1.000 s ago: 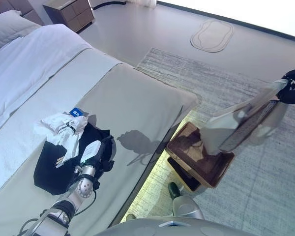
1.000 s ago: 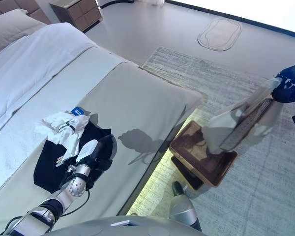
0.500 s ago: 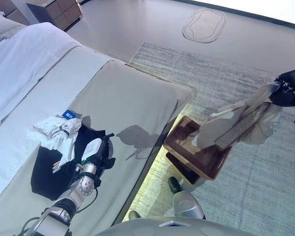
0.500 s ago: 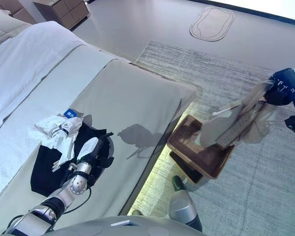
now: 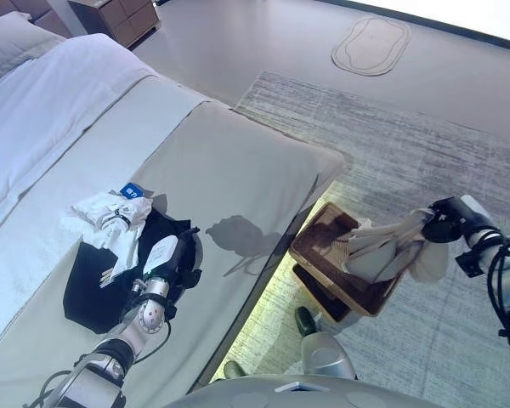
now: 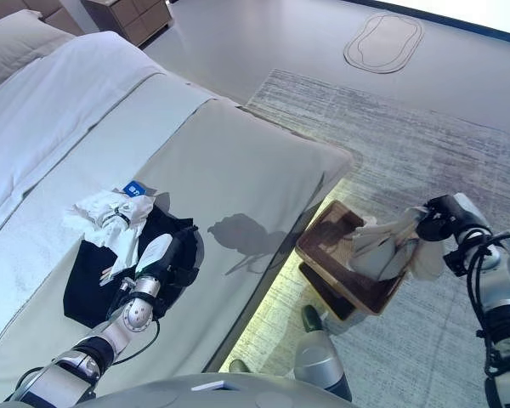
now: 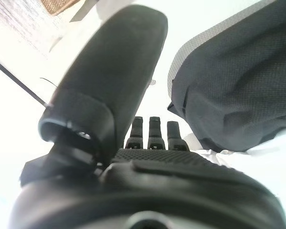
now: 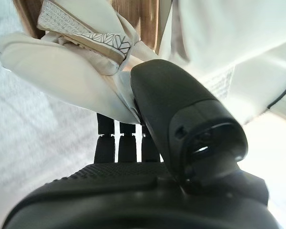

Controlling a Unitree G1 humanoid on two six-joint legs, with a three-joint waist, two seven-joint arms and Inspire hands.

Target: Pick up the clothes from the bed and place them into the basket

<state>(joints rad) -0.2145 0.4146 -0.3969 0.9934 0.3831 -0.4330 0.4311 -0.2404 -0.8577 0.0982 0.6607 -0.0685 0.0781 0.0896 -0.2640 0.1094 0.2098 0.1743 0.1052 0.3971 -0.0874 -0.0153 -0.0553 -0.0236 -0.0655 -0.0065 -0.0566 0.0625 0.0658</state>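
bed (image 5: 238,170) fills the left, w/ a white garment (image 5: 106,223) crumpled on top of a black garment (image 5: 93,285), both lying on the grey cover. left hand (image 5: 172,259) hovers open above the black garment's right edge, not touching it; fingers straight & relaxed per its wrist view, holding nothing. dresser (image 5: 119,15) at far top left, oval mat (image 5: 370,47) on floor top centre. rug (image 5: 408,153) runs beside the bed. brown basket (image 5: 319,234) sits on the rug just beside the bed's corner. pale garment (image 5: 378,251) hangs partly into the basket, over its right rim. right hand (image 5: 446,228) just right of the basket, thumb & fingers pinching that pale garment's upper end.
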